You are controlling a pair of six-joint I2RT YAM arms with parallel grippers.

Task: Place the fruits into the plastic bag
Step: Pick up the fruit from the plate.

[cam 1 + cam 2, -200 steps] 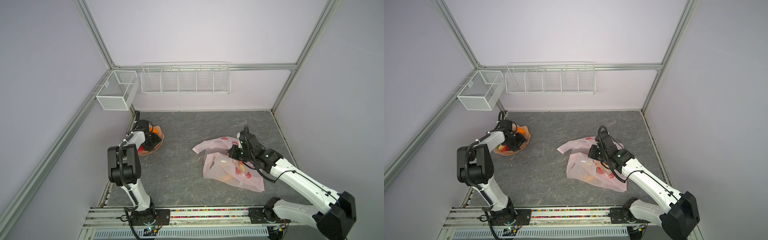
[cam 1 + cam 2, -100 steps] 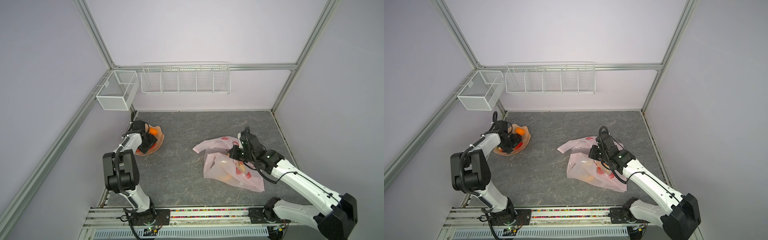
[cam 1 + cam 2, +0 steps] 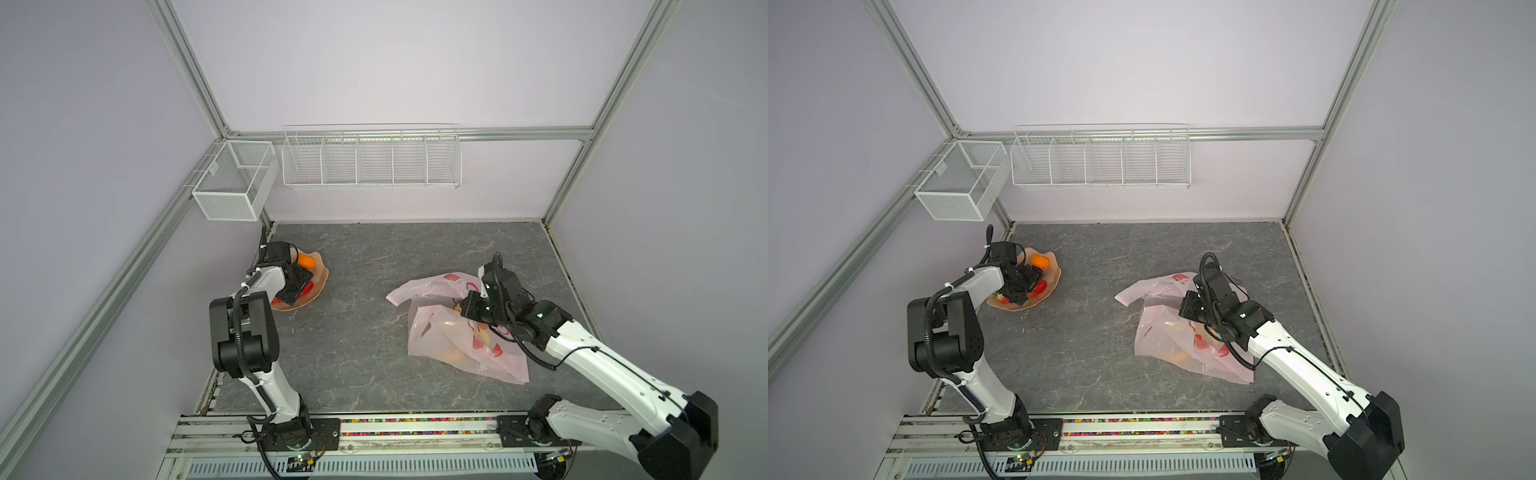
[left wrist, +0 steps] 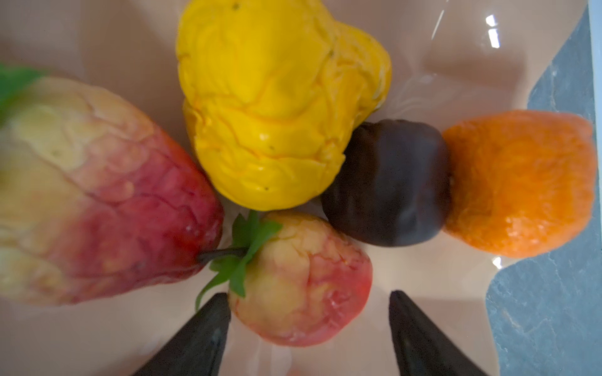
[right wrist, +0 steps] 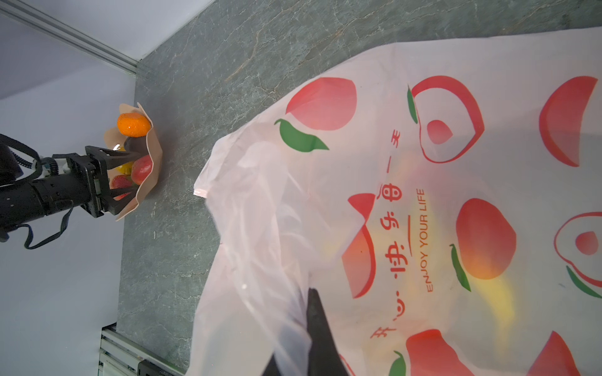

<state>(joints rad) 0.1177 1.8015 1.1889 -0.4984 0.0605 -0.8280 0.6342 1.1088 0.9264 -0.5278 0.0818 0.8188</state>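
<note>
While the left claw [image 4: 308, 294] hangs low over the peach dish [image 4: 456, 48] with its tips spread wide and nothing gripped, a small strawberry [image 4: 299, 280] lies right between them, close against one finger [image 4: 211, 325] and clear of its mate. Just beyond the tips sit the dark brown piece [image 4: 387, 185] and the yellow pear [image 4: 277, 104], touching each other. The orange [image 4: 521, 185] presses against the brown piece on its outer side, and a bigger strawberry [image 4: 97, 195] lies against the pear, off to the other side of the claw. Well across the grey table [image 3: 353, 332], the right claw [image 5: 314, 299] is pinched tight on a fold at the mouth of the plastic bag [image 5: 423, 162], thin film bunched around it. Under and beside that claw the bag's body lies flat, and yellow and orange shapes [image 5: 495, 302] glow through the pink film from inside
</note>
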